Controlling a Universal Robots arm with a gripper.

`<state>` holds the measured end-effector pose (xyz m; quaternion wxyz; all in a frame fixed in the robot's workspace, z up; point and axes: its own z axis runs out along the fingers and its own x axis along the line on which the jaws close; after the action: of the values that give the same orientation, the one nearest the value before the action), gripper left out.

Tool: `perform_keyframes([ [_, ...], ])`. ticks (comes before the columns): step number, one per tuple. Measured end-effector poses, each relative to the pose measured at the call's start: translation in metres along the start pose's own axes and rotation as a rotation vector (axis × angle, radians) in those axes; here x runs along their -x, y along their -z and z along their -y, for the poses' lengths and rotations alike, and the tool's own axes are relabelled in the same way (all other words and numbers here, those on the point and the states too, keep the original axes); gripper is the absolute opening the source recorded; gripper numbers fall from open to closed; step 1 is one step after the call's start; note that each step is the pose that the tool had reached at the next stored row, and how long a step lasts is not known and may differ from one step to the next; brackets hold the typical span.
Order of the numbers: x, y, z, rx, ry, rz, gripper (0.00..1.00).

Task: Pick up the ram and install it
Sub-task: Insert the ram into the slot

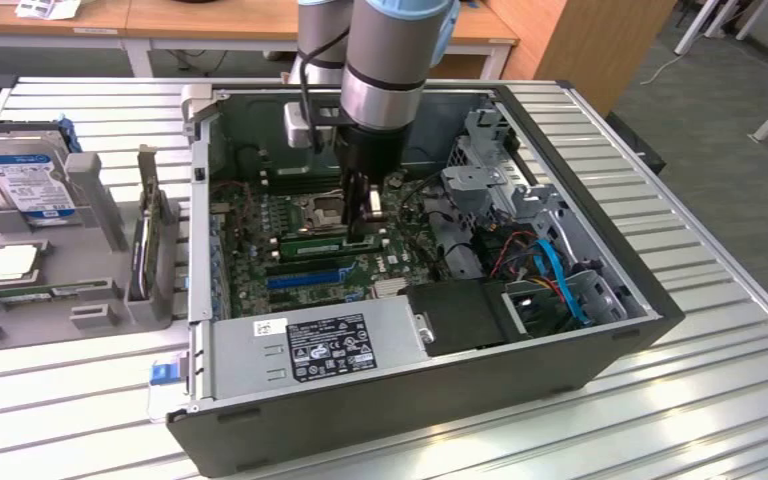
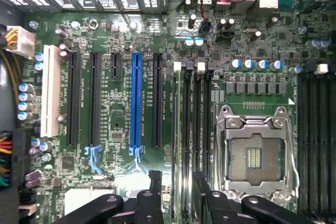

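Green ram point(image 1: 320, 241) inside grey case point(image 1: 398, 405), claw point(image 1: 361, 215) near

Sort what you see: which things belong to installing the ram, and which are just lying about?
Job in hand: ram, tool, memory slots.
Lying about: hard drive, processor chip, power supply, blue cables.

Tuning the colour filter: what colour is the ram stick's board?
Green. The ram shows best in the exterior view.
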<state>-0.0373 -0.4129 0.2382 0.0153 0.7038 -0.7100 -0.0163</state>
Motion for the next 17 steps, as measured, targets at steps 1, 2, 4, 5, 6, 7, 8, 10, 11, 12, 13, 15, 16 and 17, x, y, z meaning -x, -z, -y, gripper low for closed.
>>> perform_keyframes([
  [1,0.0,0.0024,-0.0001,0.0,0.0,0.0,0.37],
  [2,0.0,0.0049,-0.0002,0.0,0.0,0.0001,0.37],
  [4,0.0,0.01,-0.0004,0.0001,0.0,0.0001,0.37],
  [5,0.0,0.0124,-0.0006,0.0001,0.0,0.0001,0.37],
  [6,0.0,0.015,-0.0007,0.0001,0.0,0.0,0.37],
  [7,0.0,0.0176,-0.0008,0.0,0.0,0.0001,0.37],
  [8,0.0,0.0207,-0.0009,0.0001,0.0,0.0001,0.37],
  [10,0.0,0.026,-0.0011,0.0,0.0,0.0001,0.37],
  [11,0.0,0.0286,-0.0013,-0.0001,0.0,0.0002,0.37],
  [12,0.0,0.0312,-0.0014,0.0,0.0,0.0001,0.37],
  [13,0.0,0.034,-0.0015,0.0,0.0,0.0,0.37],
  [15,0.0,0.0395,-0.0018,0.0,0.0,0.0001,0.37],
  [16,0.0,0.0421,-0.0019,0.0001,0.0,0.0,0.37],
  [17,0.0,0.0444,-0.002,0.0,0.0,0.0002,0.37],
])
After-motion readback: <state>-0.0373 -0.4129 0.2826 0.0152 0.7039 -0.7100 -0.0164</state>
